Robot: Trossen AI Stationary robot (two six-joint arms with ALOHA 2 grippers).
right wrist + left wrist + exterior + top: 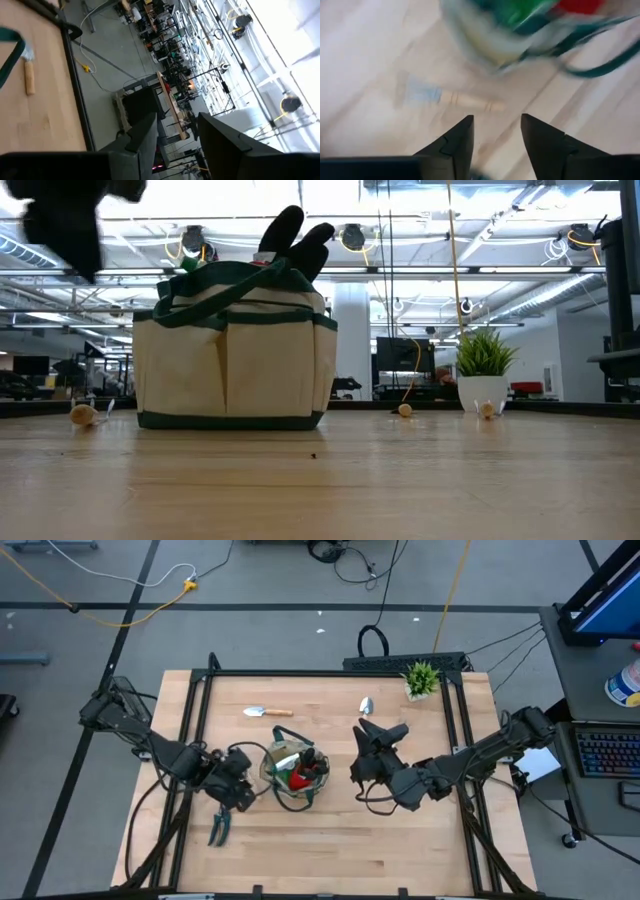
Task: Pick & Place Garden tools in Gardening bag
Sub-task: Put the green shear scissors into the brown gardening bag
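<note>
The tan gardening bag (290,775) with green trim stands on its flat base at the table's middle, and the red-and-black glove (298,778) pokes out of its top. Dark glove fingers (295,235) show above the rim. My left gripper (238,798) hangs open just left of the bag, pointing steeply down, with nothing between its fingers (455,145). The pruning shears (218,828) lie flat on the table near it. A wooden-handled trowel (268,712) lies toward the far edge. My right gripper (375,740) waits open in the air to the right of the bag.
A second small metal trowel (366,705) lies at the far right, beside the spiky potted plant (421,680). Bare wood lies along the near edge. A dark frame rail (330,672) borders the table's far side.
</note>
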